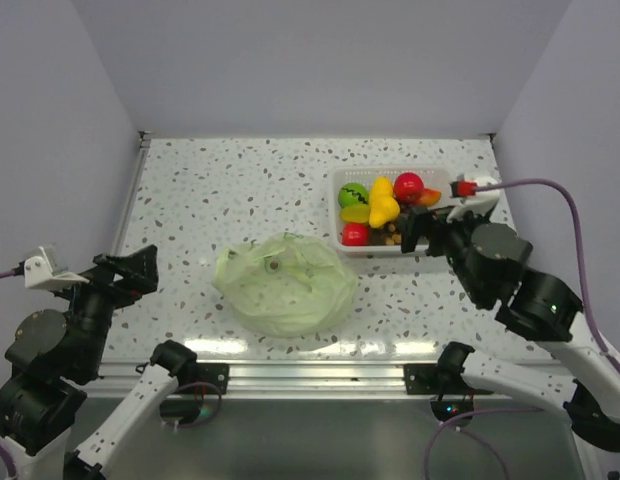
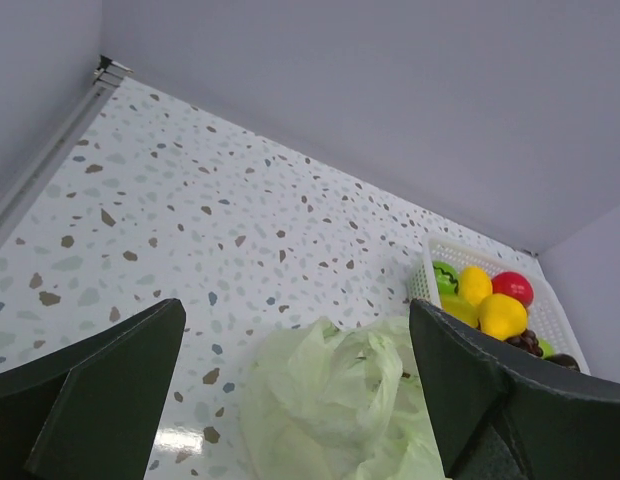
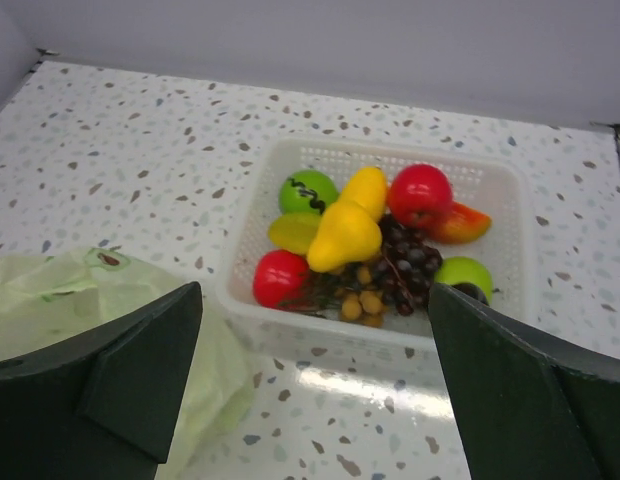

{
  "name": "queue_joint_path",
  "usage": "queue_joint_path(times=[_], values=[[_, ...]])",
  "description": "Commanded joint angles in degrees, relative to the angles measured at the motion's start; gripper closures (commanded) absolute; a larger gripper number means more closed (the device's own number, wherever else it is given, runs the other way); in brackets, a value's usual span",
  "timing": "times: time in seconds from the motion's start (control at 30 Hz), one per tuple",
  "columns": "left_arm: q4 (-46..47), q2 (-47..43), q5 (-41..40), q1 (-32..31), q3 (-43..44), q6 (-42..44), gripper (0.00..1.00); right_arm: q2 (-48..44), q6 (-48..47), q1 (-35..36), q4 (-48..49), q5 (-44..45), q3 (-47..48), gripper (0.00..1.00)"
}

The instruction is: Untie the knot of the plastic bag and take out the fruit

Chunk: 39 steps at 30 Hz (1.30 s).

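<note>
- Black left gripper (image 1: 138, 270): jaws wide apart, holding nothing, well left of bag.
- Pale green bag (image 1: 285, 285): slack but puffed up in the middle, apart from both grippers.
- Knot: not made out in any view, so cannot tell whether tied or undone.
- Small dark spot (image 1: 275, 266) near bag's top: perhaps something inside, perhaps print.
- White basket (image 1: 442, 178): just right of bag, near it but seemingly not touching.
- Fruit (image 1: 382, 205): piled inside basket, yellow, red and purple pieces.
- Right gripper (image 1: 422, 228): jaws spread, empty, hanging at basket's near edge.
- Risks, as judged:
  - Thin film likely to slide or bunch under a one-sided pinch, dragging bag against basket.
  - Liable to tear if pulled hard with a tie in it.
  - Careless swing by right gripper apt to clip basket's rim and spill fruit.
  - Grab at bag's crumpled middle apt to catch both layers and open nothing.
</note>
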Motion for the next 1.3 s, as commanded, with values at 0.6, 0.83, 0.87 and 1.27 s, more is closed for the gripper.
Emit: queue_joint_path(times=[0.6, 0.83, 0.87, 1.27], values=[[-5.2, -9.3, -13.8, -0.1, -2.5, -5.2, 0.00, -41.3, 14.5, 0.1, -22.1, 26.6, -12.1, 0.01], [-4.4, -10.4, -13.9, -0.2, -4.6, -7.1, 0.00, -46.2, 16.2, 0.1, -23.0, 27.4, -12.2, 0.01], [-4.4, -10.4, -13.8, -0.1, -4.8, -7.4, 0.00, -47.0, 16.4, 0.1, -23.0, 27.3, -12.2, 0.01], [-0.8, -10.4, -13.9, -0.1, -8.5, -7.3, 0.00, -46.7, 16.0, 0.2, -22.7, 25.9, -12.4, 0.01]])
